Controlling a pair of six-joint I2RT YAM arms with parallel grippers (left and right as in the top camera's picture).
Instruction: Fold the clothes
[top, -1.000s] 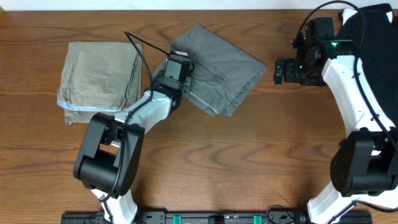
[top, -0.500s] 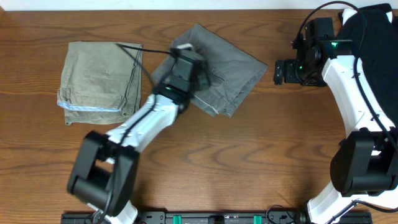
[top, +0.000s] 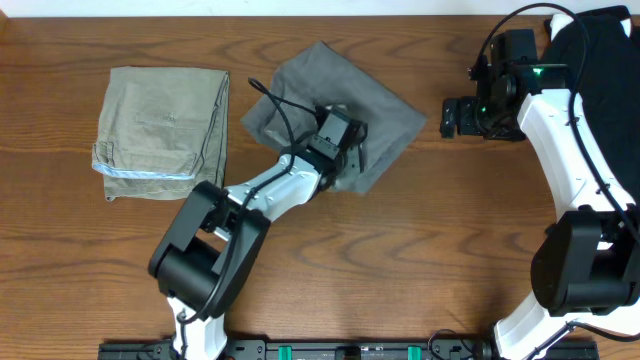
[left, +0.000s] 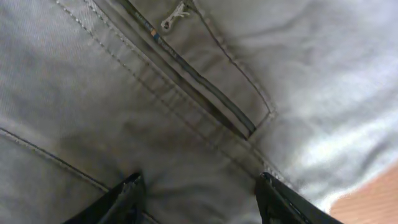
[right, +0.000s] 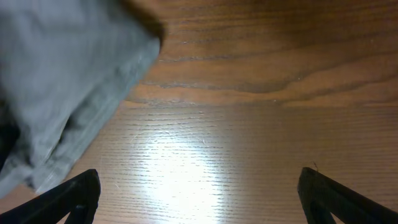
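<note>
Overhead view: wooden table (top: 400, 260) bearing three garments and two arms. The olive-khaki shorts (top: 160, 120) lie folded into a neat rectangle at 10 o'clock from the table's centre, with a strip of pale-blue waistband lining (top: 140, 172) showing along their 6 o'clock edge. The grey shorts (top: 390, 105) lie at 12 o'clock, spread as a loose, uneven diamond, close beside the olive pair. A black garment (top: 600, 40) is heaped at the 2 o'clock corner, partly behind the right arm.

The left arm reaches from its base at 7 o'clock diagonally toward 1 o'clock, and the left gripper (top: 348, 140) rests on the grey shorts near their 6 o'clock edge. In the left wrist view the left gripper (left: 202, 193) points down at the cloth: its fingertips (left: 130, 196) stand apart, and flat, unbunched fabric spans the gap between them, so nothing is seen pinched. A stitched pocket opening (left: 211, 93) runs diagonally at 12 o'clock from the tips, and bare table (left: 373, 205) shows at 4 o'clock.

The right arm rises from 5 o'clock and bends toward 9 o'clock; the right gripper (top: 447, 115) sits just beside the grey shorts at their 3 o'clock corner, not touching them. In the right wrist view the right gripper (right: 199, 202) has its jaws spread wide over bare wood, holding nothing, with grey cloth at 10 o'clock.
</note>
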